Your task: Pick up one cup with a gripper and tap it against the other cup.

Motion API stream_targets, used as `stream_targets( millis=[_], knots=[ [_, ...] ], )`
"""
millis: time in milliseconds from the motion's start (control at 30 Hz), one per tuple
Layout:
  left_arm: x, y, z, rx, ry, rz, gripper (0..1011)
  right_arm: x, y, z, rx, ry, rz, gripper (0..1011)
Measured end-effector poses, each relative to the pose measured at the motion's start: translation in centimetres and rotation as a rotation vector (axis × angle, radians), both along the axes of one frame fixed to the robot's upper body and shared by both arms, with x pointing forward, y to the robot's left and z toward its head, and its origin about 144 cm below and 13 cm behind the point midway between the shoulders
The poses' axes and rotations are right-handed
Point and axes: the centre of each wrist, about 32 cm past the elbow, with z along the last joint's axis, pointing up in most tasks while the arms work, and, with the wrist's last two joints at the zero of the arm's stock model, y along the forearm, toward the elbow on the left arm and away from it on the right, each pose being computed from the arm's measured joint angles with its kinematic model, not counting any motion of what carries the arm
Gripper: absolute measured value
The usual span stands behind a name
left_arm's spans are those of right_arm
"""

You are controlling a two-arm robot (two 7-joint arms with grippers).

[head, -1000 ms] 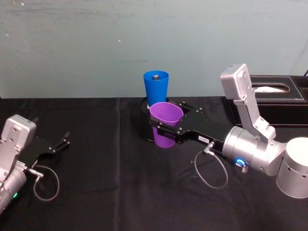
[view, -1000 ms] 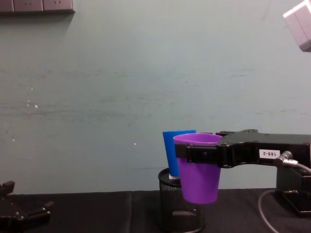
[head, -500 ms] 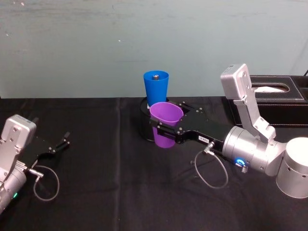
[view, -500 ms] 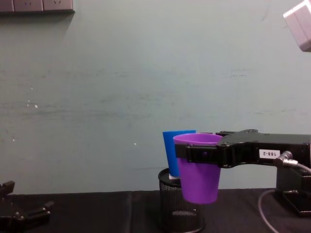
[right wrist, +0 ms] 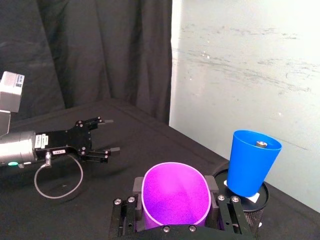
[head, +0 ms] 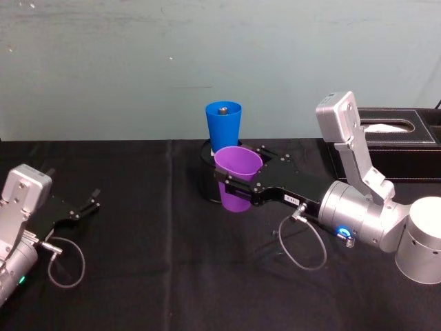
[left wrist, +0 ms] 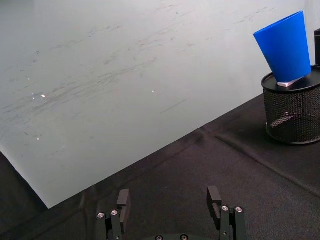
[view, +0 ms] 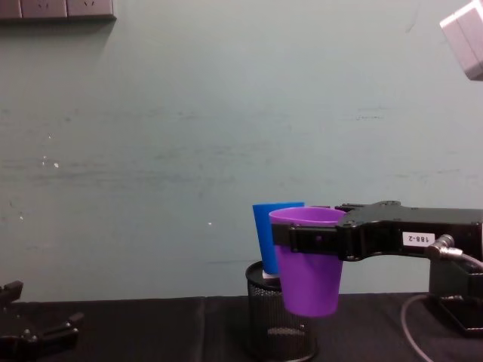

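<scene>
My right gripper [head: 238, 186] is clamped across the purple cup [view: 309, 283] just under its rim, holding it upright and clear of the bench [head: 172, 276], near the middle of the back edge. The blue cup [head: 223, 127] stands just behind it, perched on a black mesh pen holder [left wrist: 292, 112]; I cannot tell whether the cups touch. I judge a gentle, level nudge best, since the perched cup could topple. My left gripper [left wrist: 170, 202] rests spread open near the bench's left edge
</scene>
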Motion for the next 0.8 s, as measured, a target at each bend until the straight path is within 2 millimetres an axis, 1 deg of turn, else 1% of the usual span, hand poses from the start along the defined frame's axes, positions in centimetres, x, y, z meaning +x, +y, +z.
stream_targets(
  millis=[800],
  knots=[
    [0.0, 0.0, 0.0, 0.0, 0.0, 0.0, 1000, 0.0, 0.0, 0.0, 0.0, 0.0, 0.0, 729]
  ],
)
